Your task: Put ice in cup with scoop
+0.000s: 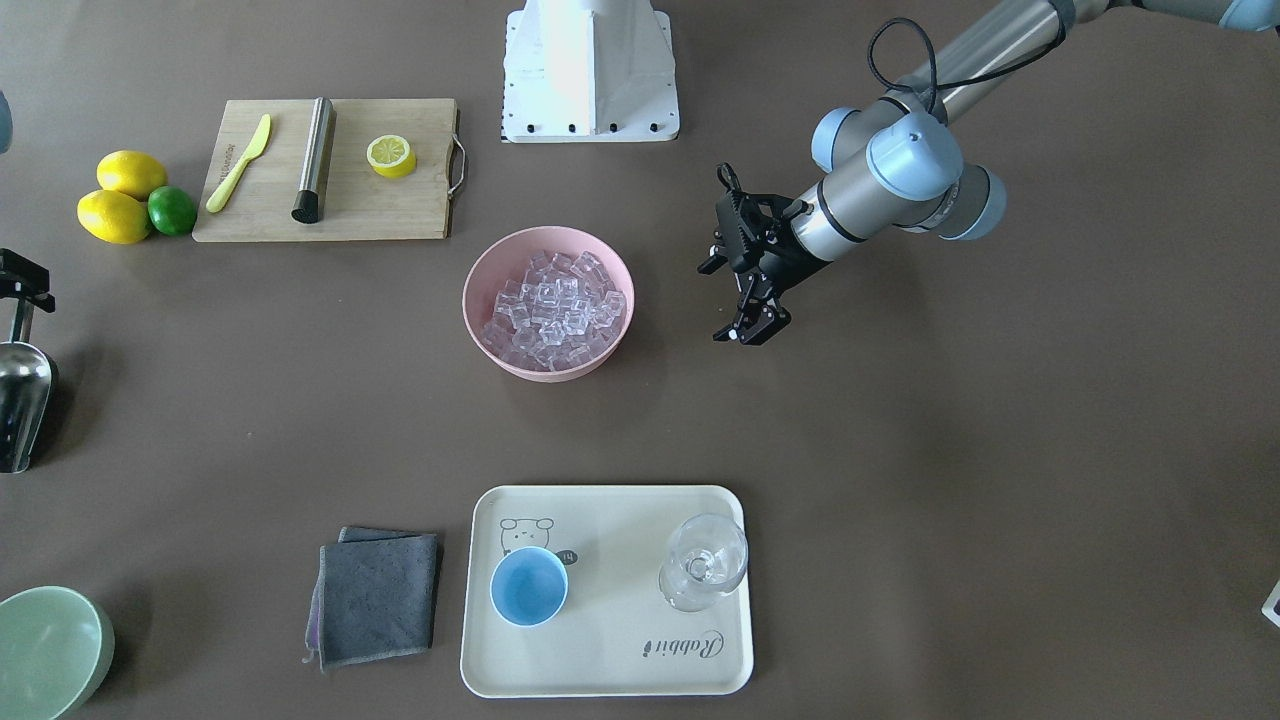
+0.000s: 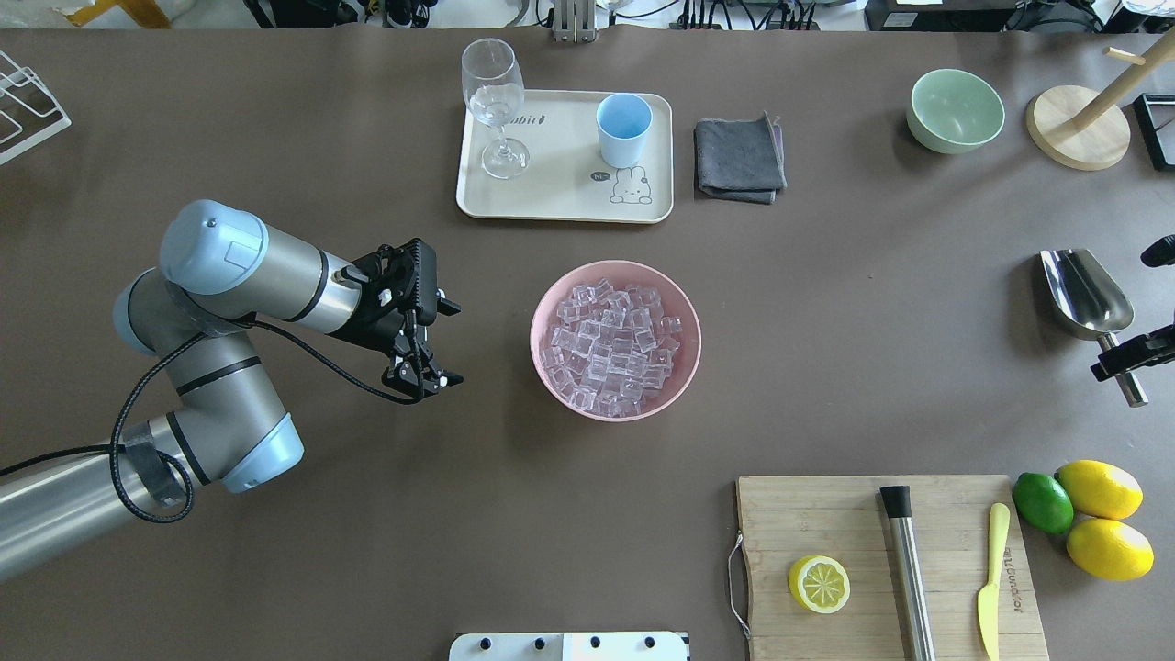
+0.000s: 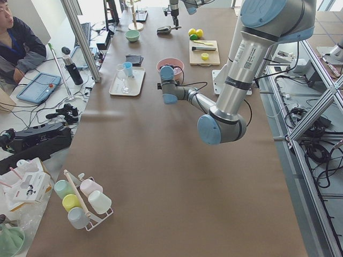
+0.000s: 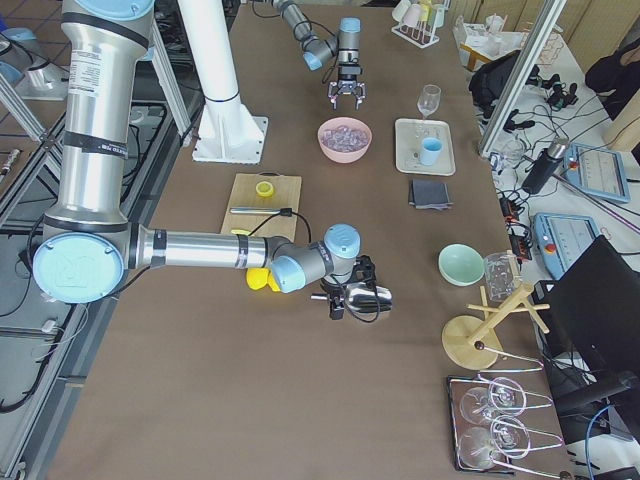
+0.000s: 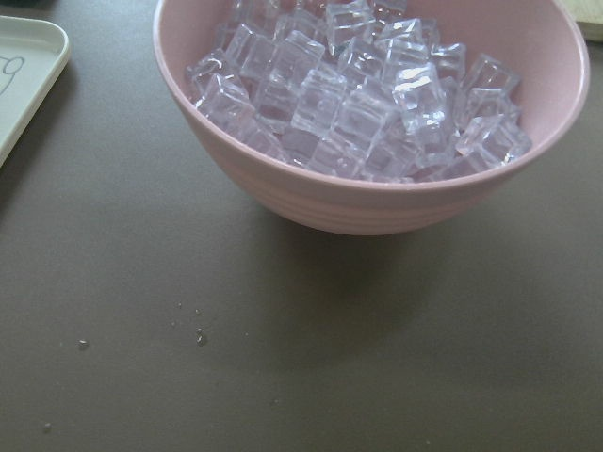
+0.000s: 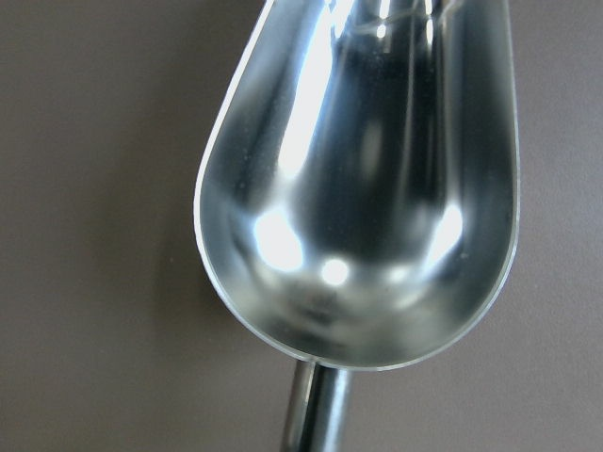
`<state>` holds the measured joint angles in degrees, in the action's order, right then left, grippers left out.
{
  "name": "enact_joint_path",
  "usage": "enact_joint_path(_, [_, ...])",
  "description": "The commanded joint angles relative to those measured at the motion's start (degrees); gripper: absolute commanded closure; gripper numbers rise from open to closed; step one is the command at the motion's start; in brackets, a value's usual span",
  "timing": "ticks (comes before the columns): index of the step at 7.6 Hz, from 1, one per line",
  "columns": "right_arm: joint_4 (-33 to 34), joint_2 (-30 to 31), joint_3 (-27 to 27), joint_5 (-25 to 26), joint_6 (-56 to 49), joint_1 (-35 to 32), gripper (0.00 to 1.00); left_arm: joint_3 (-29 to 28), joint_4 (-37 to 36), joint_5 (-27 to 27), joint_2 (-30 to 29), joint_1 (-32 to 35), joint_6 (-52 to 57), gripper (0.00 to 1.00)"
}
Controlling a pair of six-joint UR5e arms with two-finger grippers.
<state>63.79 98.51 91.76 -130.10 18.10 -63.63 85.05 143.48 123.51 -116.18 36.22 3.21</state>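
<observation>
**Slippery ice, a small cup, and a glass that could fall**

On the robot's right, the right fingers (image 2: 1127,360) are open just above the round handle of the scoop (image 2: 1083,294). The scoop is empty and far from the ice. The handle is smooth, so it could turn in the fingers when the scoop gets heavy. Then the ice would pour out.

On the other side, the left fingers (image 2: 447,341) are open and hold nothing. They hang just beside the pink bowl (image 2: 537,321) but do not touch it.

The bowl sits in the middle of the table (image 2: 826,349). The ice (image 2: 613,344) is piled high in it. If the scoop digs in too hard, the bowl could slide away, because nothing holds it. Cubes could also jump over the rim. The front of the scoop is open, so wet cubes could slip out if it tips on the way.

Farthest away is the tray (image 2: 560,197), and the cup (image 2: 624,128) stands on it, upright and empty. The cup is small and the scoop's mouth looks wide, so I think some cubes would miss and land on the tray. A bump could knock the cup over. The tall glass (image 2: 496,101) stands on the same tray, close enough for a wide swing to hit it.
</observation>
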Motion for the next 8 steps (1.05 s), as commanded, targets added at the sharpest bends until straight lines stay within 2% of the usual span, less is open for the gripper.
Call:
enact_joint_path(1, [0.46, -0.33, -1.23, -0.24, 0.44, 0.61, 0.12, -8.12, 5.75, -0.28, -4.30, -0.10, 3.91, 0.02])
enact_joint_path(3, [3.69, -0.86, -0.62, -1.72, 0.62, 0.70, 0.75, -10.68, 7.15, -0.20, -6.94, -0.19, 4.44, 0.02])
enact_joint_path(4, [3.80, -0.95, -0.62, -1.73, 0.71, 0.70, 1.00, -10.78, 7.25, -0.28, -7.30, -0.71, 3.92, 0.02])
enact_joint_path(6, [3.80, -0.95, -0.44, -1.73, 0.62, 0.70, 1.00, -10.96, 7.34, -2.73, -7.74, -2.99, 1.21, 0.02])
enact_joint_path(7, [4.06, -0.60, 1.30, -1.73, 0.44, 0.52, 1.00, -10.96, 7.95, -6.57, -8.26, -5.26, -1.68, 0.02])
enact_joint_path(8, [7.63, -0.34, 4.97, -1.47, 0.09, 0.52, 1.00, -10.96, 8.04, -7.22, -8.44, -5.72, -1.89, 0.02])
